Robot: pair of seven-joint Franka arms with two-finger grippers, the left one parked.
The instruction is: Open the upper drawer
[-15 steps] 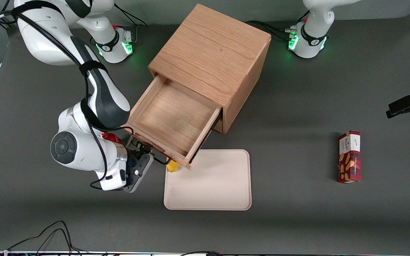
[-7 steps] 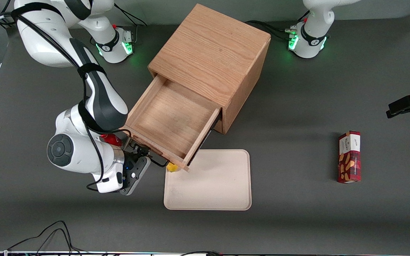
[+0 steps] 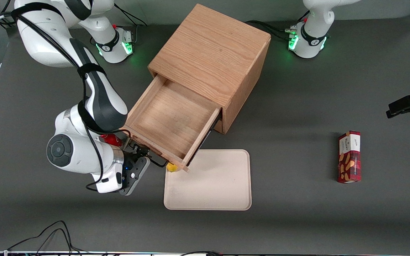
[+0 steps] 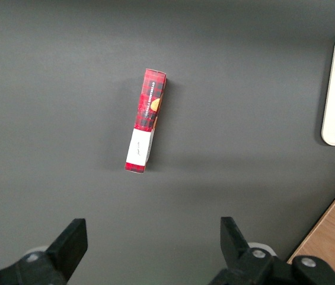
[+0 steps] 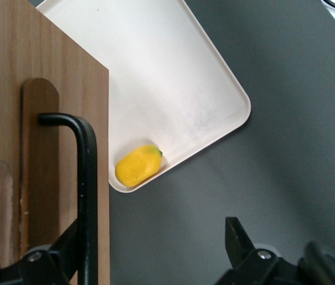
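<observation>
A robotics lab or test bench is shown. A dark grey matte table (image 3: 297, 106) carries the bolted-down bases of two white arms (image 3: 117, 44), each lit by green status lights. Loose black cables (image 3: 48, 233) are trailed along the table's edge nearest the front camera, and a black clamp-mounted device (image 3: 409, 105) (possibly a camera) is fixed toward the parked arm's end. The few props laid out resemble staged test objects: a wooden cabinet (image 3: 212, 53), a cream tray (image 3: 222, 188), a red snack box (image 3: 349, 157).

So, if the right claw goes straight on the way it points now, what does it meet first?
Probably the upper drawer, at its wooden front: the open claw straddles the black handle right before it. Half the claw looks past the panel's edge; depth is unclear.
</observation>
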